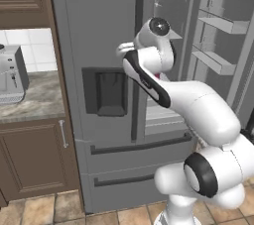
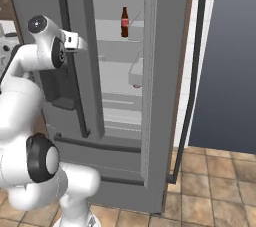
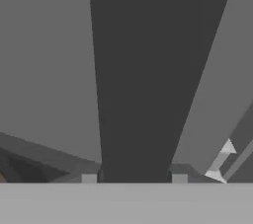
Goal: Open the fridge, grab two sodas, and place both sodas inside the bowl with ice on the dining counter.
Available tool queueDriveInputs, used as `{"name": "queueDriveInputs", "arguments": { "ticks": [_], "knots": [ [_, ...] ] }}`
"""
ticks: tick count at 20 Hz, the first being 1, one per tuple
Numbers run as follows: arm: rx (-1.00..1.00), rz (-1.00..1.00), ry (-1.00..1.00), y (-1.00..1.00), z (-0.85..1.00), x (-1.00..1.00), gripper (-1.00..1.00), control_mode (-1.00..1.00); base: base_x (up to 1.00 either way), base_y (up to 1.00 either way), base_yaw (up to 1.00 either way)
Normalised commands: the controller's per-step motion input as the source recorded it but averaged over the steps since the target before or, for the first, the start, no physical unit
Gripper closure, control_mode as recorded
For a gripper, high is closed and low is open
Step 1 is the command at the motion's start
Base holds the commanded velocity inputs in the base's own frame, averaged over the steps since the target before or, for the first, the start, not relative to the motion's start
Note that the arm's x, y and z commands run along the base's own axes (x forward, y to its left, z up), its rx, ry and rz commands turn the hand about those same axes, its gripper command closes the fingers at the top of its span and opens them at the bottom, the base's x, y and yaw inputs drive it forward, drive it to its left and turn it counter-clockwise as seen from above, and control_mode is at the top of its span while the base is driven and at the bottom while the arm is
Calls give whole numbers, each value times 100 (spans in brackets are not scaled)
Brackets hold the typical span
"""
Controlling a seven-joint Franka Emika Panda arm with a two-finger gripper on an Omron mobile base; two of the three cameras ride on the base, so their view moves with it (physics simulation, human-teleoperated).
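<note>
In the left base view, the tall grey double-door fridge (image 1: 74, 30) has its left door closed and its right-hand door (image 1: 223, 30) swung wide. The white arm reaches to the left door's long dark vertical handle (image 1: 139, 1). The arm's elbow sits just in front of the open compartment, so a pull straight back could jam it. To the left, the brown wooden cabinet (image 1: 30, 159) leaves little room for the left door's swing.

In the right base view, the claw (image 2: 80, 45) is at that handle. The small dark-brown cola bottle with a red label (image 2: 124, 22) stands upright on an upper shelf, well apart from the claw. The open door stands edge-on, making a narrow corridor into the shelves.

In the hand view, the claw (image 3: 133, 178) is clamped on the dark bar, one fingertip either side. The grip looks shallow, so it may slip off if the pull ignores the hinge's arc.
</note>
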Motion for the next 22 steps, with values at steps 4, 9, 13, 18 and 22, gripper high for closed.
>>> {"name": "queueDriveInputs", "arguments": {
  "ticks": [4, 9, 13, 18, 22],
  "knots": [
    [0, 12, -8, 57, -13, -100, 100, -100, 0, 0, 0],
    [0, 14, -5, 78, -14, -100, 100, -100, 0, 0, 0],
    [-3, 22, -1, 82, -18, -89, -100, -100, 0, 0, 0],
    [8, -6, 1, -26, 4, -97, -100, -100, 0, 0, 0],
    [15, -21, 8, -85, 16, -74, -100, -100, 0, 0, 0]
  ]
}}
